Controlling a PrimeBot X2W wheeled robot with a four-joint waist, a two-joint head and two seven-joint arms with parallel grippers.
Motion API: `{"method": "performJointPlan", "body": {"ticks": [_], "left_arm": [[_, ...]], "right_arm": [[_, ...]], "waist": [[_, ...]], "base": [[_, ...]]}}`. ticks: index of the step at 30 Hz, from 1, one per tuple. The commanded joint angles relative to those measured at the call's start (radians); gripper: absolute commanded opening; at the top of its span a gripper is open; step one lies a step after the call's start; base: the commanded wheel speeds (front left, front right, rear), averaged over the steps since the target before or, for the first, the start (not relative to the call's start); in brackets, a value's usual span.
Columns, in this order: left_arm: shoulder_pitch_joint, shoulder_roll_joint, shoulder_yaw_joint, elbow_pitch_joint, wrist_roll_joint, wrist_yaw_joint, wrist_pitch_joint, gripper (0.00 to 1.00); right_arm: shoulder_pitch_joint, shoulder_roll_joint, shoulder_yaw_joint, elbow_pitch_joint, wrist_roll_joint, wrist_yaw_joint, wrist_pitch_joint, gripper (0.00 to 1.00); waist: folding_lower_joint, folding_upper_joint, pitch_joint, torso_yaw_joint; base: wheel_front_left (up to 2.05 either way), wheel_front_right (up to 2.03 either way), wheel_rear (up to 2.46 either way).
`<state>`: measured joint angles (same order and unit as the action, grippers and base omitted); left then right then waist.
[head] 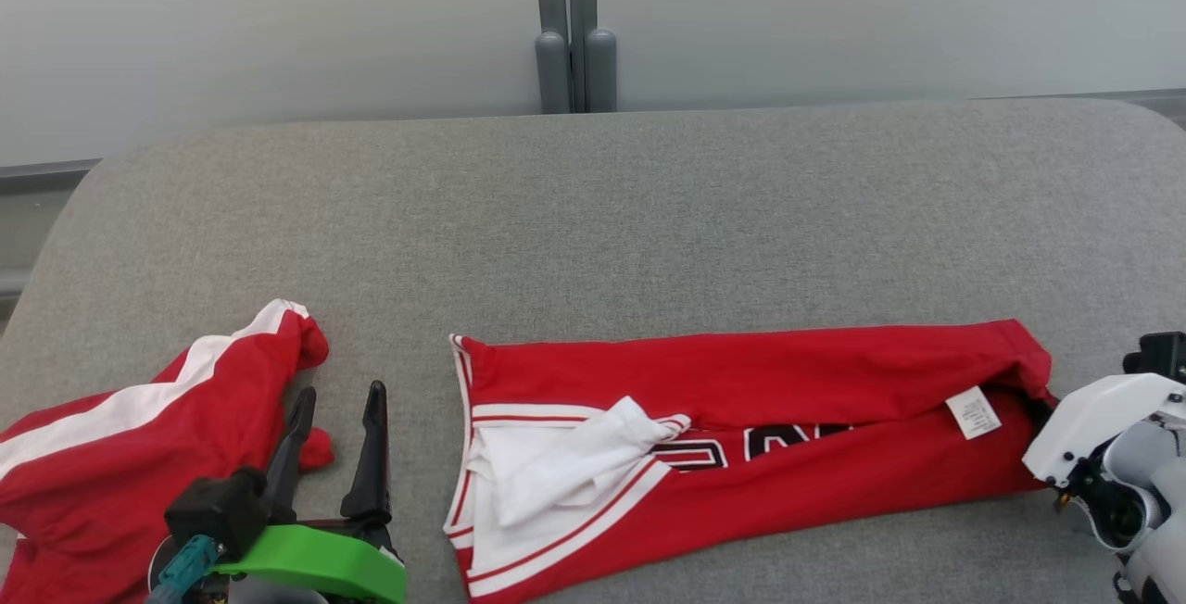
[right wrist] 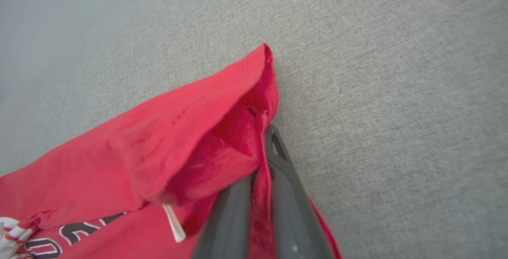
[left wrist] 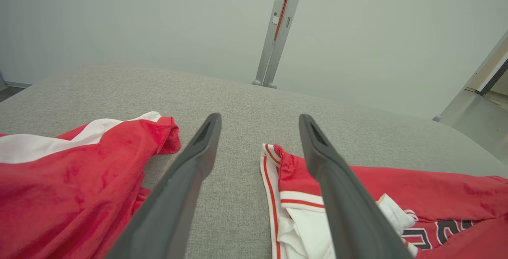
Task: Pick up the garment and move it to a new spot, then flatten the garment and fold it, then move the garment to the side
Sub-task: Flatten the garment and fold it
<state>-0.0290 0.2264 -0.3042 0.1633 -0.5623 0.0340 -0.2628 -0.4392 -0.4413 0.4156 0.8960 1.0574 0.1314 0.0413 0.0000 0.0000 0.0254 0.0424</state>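
As right fingers (right wrist: 289,203) pinch garment (head: 788,400), long axis left-right, collar (head: 556,474) probably left

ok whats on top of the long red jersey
A bunched white sleeve lies on the red jersey, covering the start of its black lettering; a white tag sits near its right end. The letters' tops are hidden under a fold.

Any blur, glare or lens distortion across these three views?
Head view: even, diffuse light, no glare, barely any shadow by the folded garment. Left wrist view: wide-angle stretch, so the left gripper looms and the post leans. Right wrist view: that garment is soft near the lens, while the table weave is sharper.
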Motion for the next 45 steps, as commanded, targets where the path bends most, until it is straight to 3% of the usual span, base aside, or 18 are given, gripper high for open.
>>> {"method": "performJointPlan", "body": {"ticks": [1,9,15,24,30,36,45], "left_arm": [[0.008,-0.004,0.005,0.0,0.001,-0.006,-0.002,1.0],[0.02,-0.008,0.024,-0.009,0.009,-0.004,-0.002,1.0],[0.041,-0.02,0.04,-0.01,0.01,-0.002,-0.002,1.0],[0.057,-0.032,0.039,0.007,0.016,-0.009,-0.002,1.0],[0.046,-0.033,0.031,0.021,0.021,-0.011,-0.001,1.0],[0.036,-0.031,0.027,0.036,0.019,-0.016,0.0,1.0],[0.019,-0.027,0.022,0.049,0.015,-0.022,0.002,1.0]], "right_arm": [[-0.013,-0.028,0.0,-0.001,0.011,-0.001,-0.015,0.0],[-0.043,-0.115,0.038,-0.029,-0.026,-0.001,-0.071,0.0],[-0.052,-0.126,0.072,-0.16,-0.063,-0.001,-0.115,0.0],[0.004,-0.059,0.088,-0.471,-0.073,-0.001,-0.086,0.0],[0.046,0.031,0.122,-0.575,-0.102,-0.001,-0.026,0.0],[0.082,0.134,0.142,-0.541,-0.139,-0.001,0.006,0.0],[0.038,0.225,0.141,-0.328,-0.213,-0.001,-0.018,0.0]], "waist": [[0.0,0.0,-0.004,-0.005],[0.0,0.0,-0.023,-0.019],[0.0,0.0,-0.046,-0.015],[0.0,0.0,-0.07,0.057],[0.0,0.0,-0.072,0.156],[0.0,0.0,-0.065,0.243],[0.0,0.0,-0.044,0.313]], "base": [[0.0,0.0,0.0],[0.0,0.0,0.0],[0.0,0.0,0.0],[0.0,0.0,0.0],[0.0,0.0,0.0],[0.0,0.0,0.0],[0.0,0.0,0.0]]}}
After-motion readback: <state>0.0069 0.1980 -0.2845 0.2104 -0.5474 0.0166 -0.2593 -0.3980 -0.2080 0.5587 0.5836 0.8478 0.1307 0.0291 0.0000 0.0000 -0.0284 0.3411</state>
